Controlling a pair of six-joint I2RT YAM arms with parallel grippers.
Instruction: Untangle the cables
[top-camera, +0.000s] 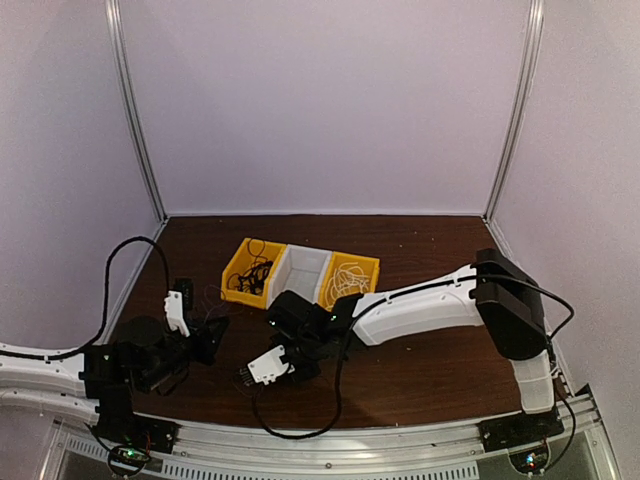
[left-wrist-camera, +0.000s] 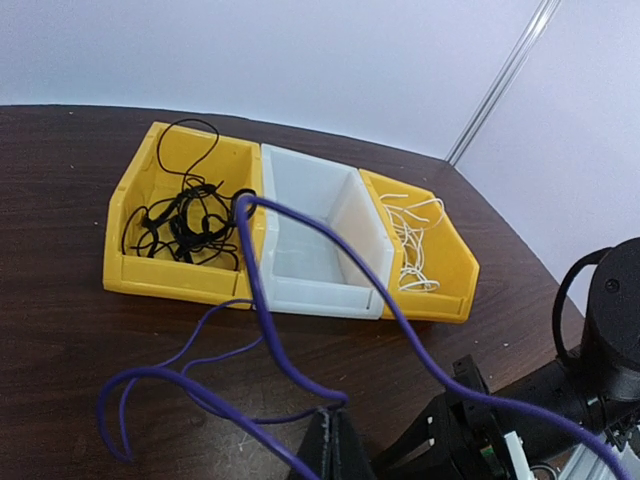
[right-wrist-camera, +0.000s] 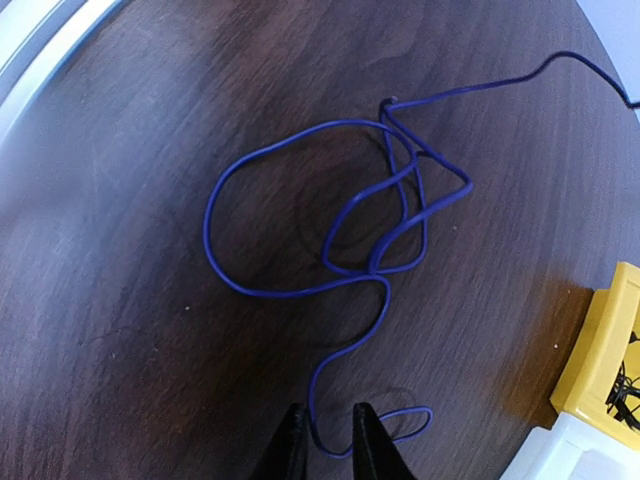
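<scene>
In front of the yellow and white plastic bins, the thin purple cable lies looped, unfinished; left tool clamps it, right tool straddles it, slightly open. Inside them sit black cords and white cords.

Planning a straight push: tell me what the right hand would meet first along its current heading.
Likely the purple cable: a strand lies between the right hand's fingers, with loops ahead on the table.

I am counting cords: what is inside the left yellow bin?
The left yellow bin holds a tangle of thin black cords, one loop rising above the back wall. The tangle covers part of the floor, so anything beneath it cannot be seen.
</scene>
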